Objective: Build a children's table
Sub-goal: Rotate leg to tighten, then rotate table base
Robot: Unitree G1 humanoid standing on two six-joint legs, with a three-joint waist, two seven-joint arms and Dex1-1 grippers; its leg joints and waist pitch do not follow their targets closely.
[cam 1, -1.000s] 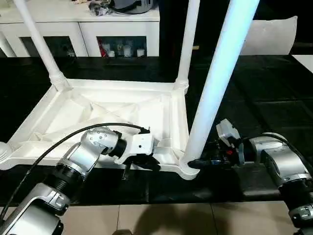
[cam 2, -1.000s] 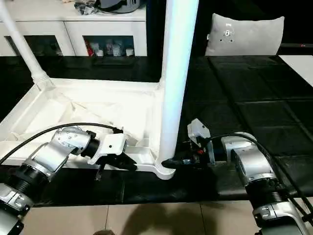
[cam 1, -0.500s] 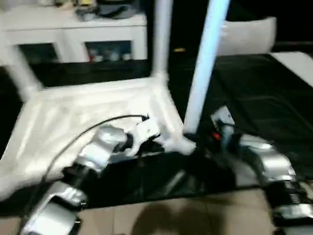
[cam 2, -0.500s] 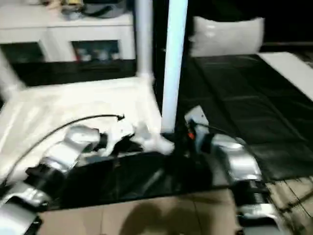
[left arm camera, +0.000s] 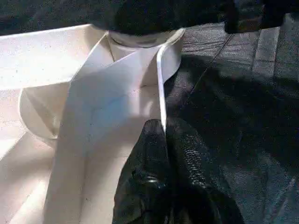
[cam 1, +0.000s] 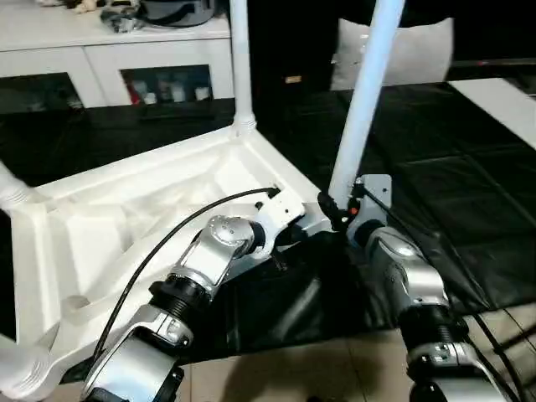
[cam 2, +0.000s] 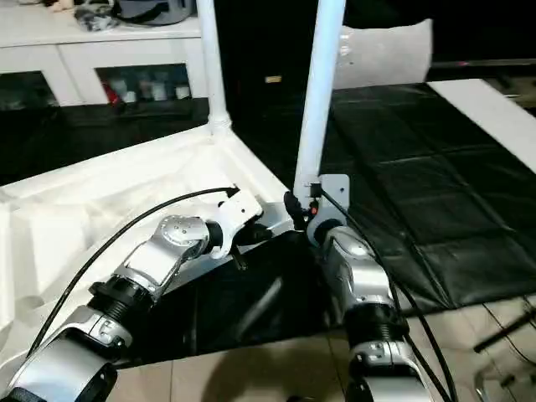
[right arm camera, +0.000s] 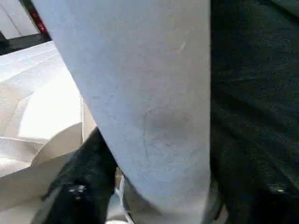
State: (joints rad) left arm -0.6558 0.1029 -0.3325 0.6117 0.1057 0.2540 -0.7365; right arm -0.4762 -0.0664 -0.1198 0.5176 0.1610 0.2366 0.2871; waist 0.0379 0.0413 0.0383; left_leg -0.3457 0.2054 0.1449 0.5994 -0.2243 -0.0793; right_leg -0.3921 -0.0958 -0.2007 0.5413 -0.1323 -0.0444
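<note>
The upturned children's table [cam 1: 126,226] lies across the left and centre of the frame on the black mat [cam 1: 469,209], now turned so its near corner points toward centre frame, where a second ago its near edge ran level. Left gripper [left arm camera: 163,135]: fingers together, pinching the rim wall. Right gripper [cam 1: 339,211]: at the base of the near leg [cam 1: 362,109]; grip cannot be told. Four legs stand socketed. White cabinet [cam 1: 100,59], upper left; pillow [cam 1: 419,50], upper right; neither obstructs.

Both head views look down over the forearms; wrist cameras sit close against the table's near corner [left arm camera: 140,60].
</note>
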